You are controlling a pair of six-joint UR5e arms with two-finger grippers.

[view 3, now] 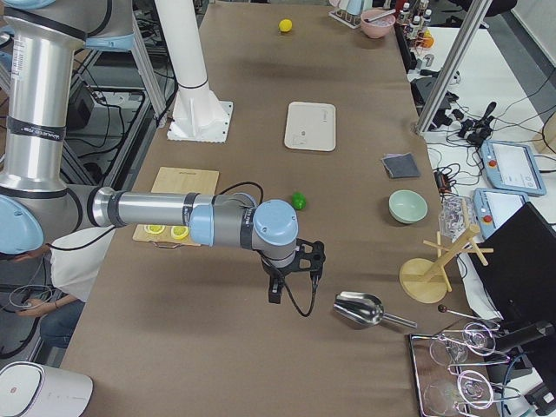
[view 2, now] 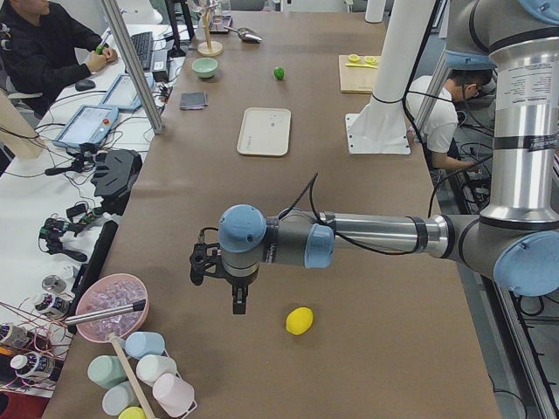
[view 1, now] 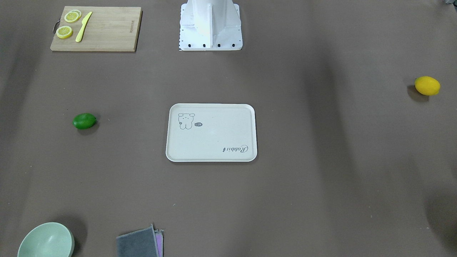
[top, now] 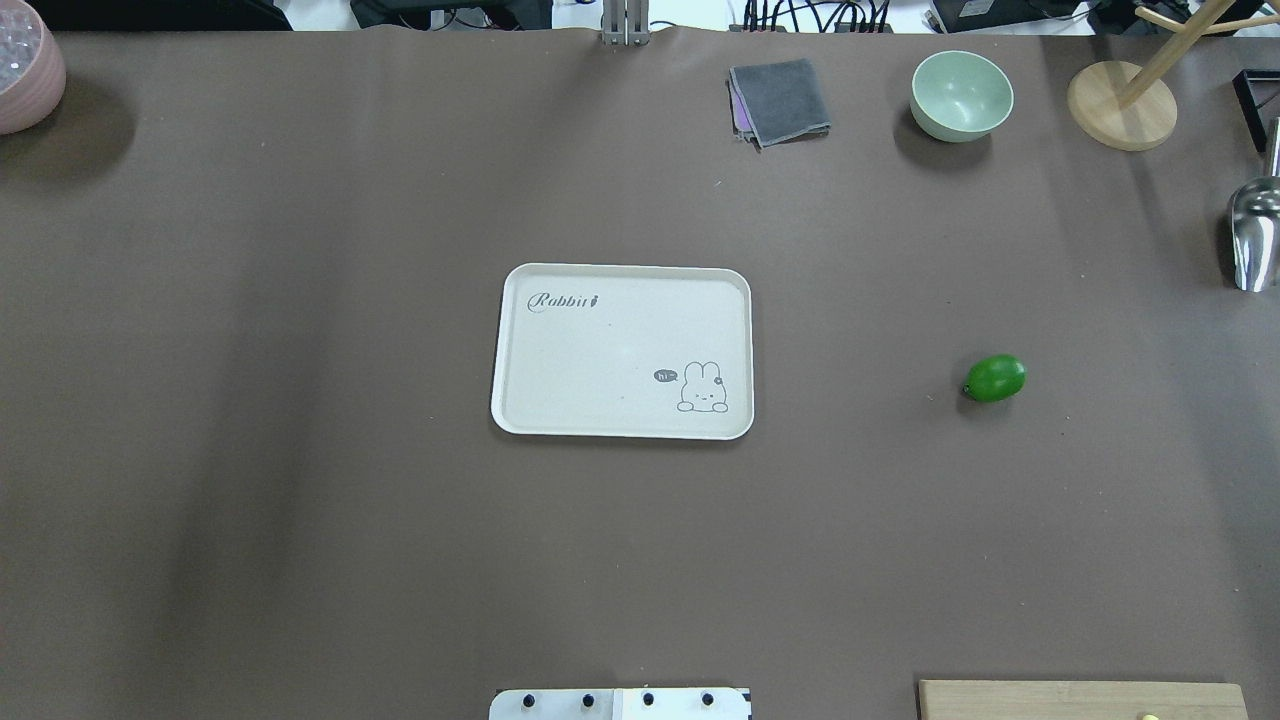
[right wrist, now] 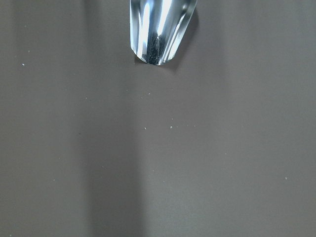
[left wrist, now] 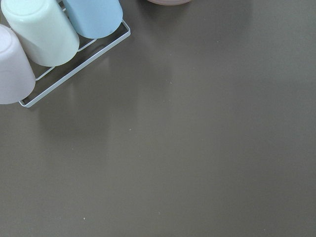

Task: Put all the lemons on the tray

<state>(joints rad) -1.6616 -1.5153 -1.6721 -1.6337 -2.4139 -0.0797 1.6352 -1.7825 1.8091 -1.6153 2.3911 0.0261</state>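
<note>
Brown tabletop (view 1: 321,200) fills the front-facing view.

1. Wooden cutting board (view 1: 107,32): at 11 o'clock from the tray, carrying lemon slices (view 1: 64,32) and a yellow knife (view 1: 83,26).
2. Green lemon (view 1: 84,121): rests on the tabletop at 9 o'clock from the tray, well apart from it.
3. Right claw (view 3: 274,294): shows only in the right-side view. It hangs above the tabletop between the green lemon and a metal scoop (view 3: 358,308), touching neither. It is released.
4. Tray (view 1: 214,142): lies flat at centre, print side up. Both lemons lie off it.
5. Yellow lemon (view 1: 427,85): rests on the tabletop at 2 o'clock from the tray, near the view's right edge, well apart from the tray.
6. Left claw (view 2: 238,301): shows only in the left-side view. It hangs above the tabletop with the yellow lemon near it at 4 o'clock, not touching. It is released.
</note>
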